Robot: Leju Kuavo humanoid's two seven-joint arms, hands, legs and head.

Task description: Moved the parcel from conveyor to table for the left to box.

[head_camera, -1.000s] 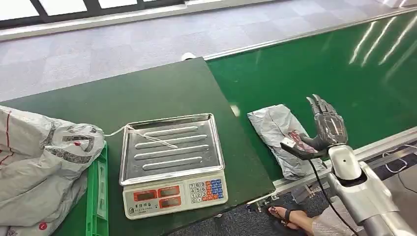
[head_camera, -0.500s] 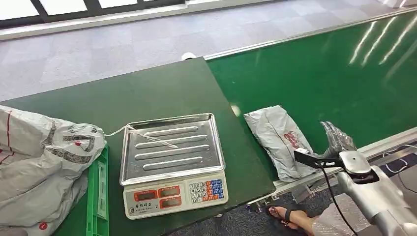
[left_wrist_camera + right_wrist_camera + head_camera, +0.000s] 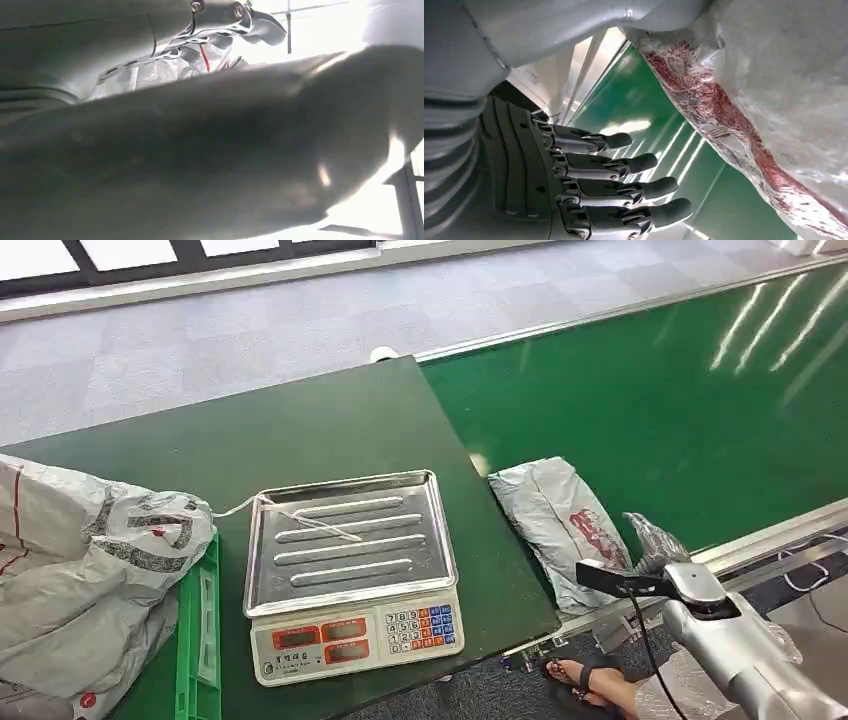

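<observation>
Parcel (image 3: 562, 525) is a grey plastic mailer with red print, lying flat on the green conveyor (image 3: 680, 390), its near end by the belt's front rail. One long side sits just beside the edge of the dark green table (image 3: 330, 425); I can't tell whether it touches.

Right hand (image 3: 655, 545) is low at the belt's near edge, just beside the parcel's near corner, on the side away from the table. In the head view it's mostly end-on behind the wrist, so contact isn't clear. In the right wrist view the hand (image 3: 589, 185) has its fingers (image 3: 634, 162) stretched out straight, side by side with slight gaps, holding nothing. The parcel (image 3: 774, 110) runs alongside the fingertips, near but apart, with green belt showing between them. So the hand is wide and empty, and the parcel is not gripped.

Left hand: the left wrist view is blurred, with grey surfaces up close and a bit of white plastic with a red line. Can't tell its state.

On the table, on the far side of the parcel from the right hand: a scale (image 3: 350, 575) with a steel tray and keypad. Beyond that, a green crate (image 3: 198, 640) with big grey bags (image 3: 90, 560) piled on and over it. A person's sandalled foot (image 3: 590, 680) is on the floor below the belt rail, near the right arm.
</observation>
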